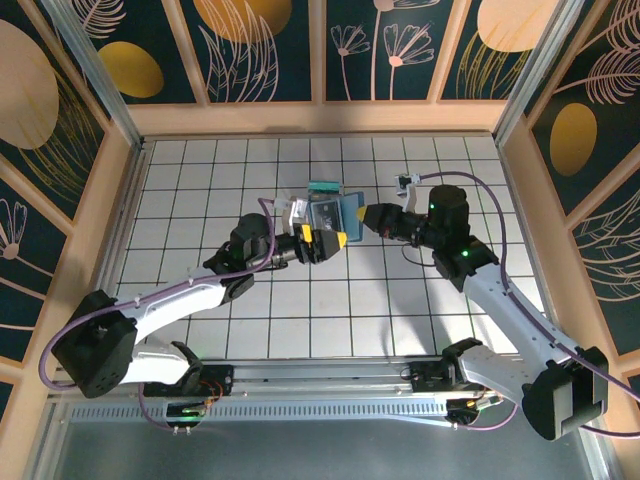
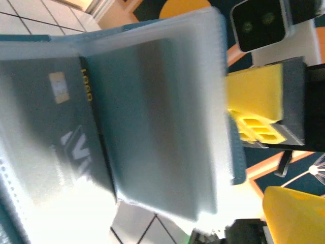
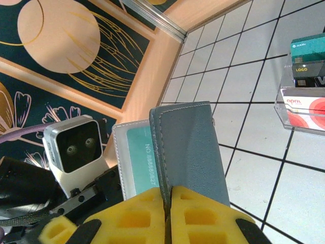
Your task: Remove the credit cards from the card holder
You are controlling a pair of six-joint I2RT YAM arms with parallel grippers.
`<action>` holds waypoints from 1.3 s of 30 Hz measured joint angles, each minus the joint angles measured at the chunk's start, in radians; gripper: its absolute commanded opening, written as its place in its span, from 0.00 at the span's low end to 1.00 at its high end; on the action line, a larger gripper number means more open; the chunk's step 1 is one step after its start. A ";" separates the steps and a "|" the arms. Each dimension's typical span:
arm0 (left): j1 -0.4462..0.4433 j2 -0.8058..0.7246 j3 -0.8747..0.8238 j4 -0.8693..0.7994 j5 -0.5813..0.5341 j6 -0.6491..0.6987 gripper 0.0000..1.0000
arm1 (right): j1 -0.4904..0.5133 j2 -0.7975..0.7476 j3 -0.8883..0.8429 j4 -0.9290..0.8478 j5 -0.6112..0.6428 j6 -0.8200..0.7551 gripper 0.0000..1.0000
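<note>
The slate-blue card holder hangs open above the middle of the table. My right gripper is shut on the edge of its cover. A teal card sits in a clear sleeve behind that cover. In the left wrist view the sleeves are blurred and very close, with a dark chip card in one. My left gripper is right beside the holder, open, with one yellow finger far to the side. A teal credit card and a white-red one rest in a clear tray.
The clear tray stands on the white gridded table just behind the holder. Wooden walls enclose the table on three sides. Both arms meet at mid-table, with open tiles left, right and in front.
</note>
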 measured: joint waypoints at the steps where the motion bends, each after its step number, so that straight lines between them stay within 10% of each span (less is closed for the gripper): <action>1: 0.000 -0.003 0.000 0.005 0.004 0.001 0.99 | 0.000 0.000 0.000 -0.002 0.001 0.000 0.00; 7: 0.000 -0.005 0.000 0.006 0.006 0.002 0.90 | 0.000 -0.002 0.000 -0.002 0.000 0.001 0.00; 15: 0.000 0.019 0.008 -0.080 -0.090 0.001 0.23 | 0.000 -0.008 0.000 -0.018 0.005 -0.001 0.00; 18: 0.000 0.019 0.008 -0.112 -0.126 0.007 0.10 | 0.000 -0.015 0.000 -0.058 0.032 -0.017 0.24; 24: -0.001 0.018 -0.011 -0.151 -0.157 0.002 0.03 | 0.002 -0.023 0.008 -0.240 0.224 -0.055 0.69; 39: -0.011 0.070 -0.191 -0.166 -0.158 -0.154 0.03 | 0.159 -0.069 0.038 -0.495 0.576 -0.072 0.42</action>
